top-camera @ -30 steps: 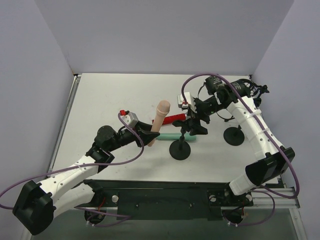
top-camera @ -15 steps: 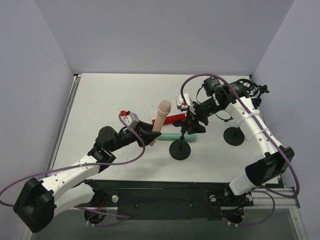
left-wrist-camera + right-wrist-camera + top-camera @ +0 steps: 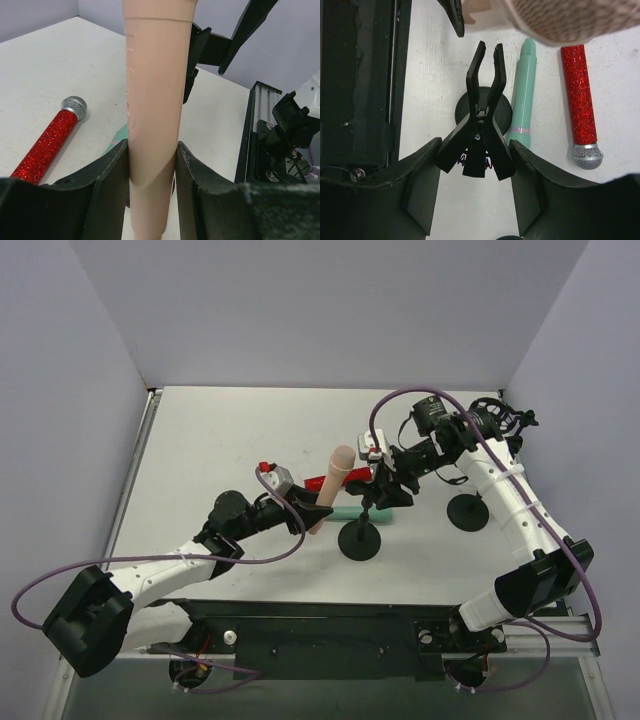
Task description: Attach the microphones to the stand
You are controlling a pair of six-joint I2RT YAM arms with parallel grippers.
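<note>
Microphone held at stand, mid-worktop toward near edge.
Top: left hand [image 3: 318, 508] grasping tilted pink microphone [image 3: 337, 475] beside stand [image 3: 360, 538]; right hand [image 3: 388, 488] clenched on stand clip [image 3: 376, 483]. Left wrist: fingers [image 3: 112, 172] clamp pink shaft; red microphone [image 3: 47, 145] lies flat. Right wrist: clip tips spread; mint microphone [image 3: 524, 100] and red one lie beside stand base.
</note>
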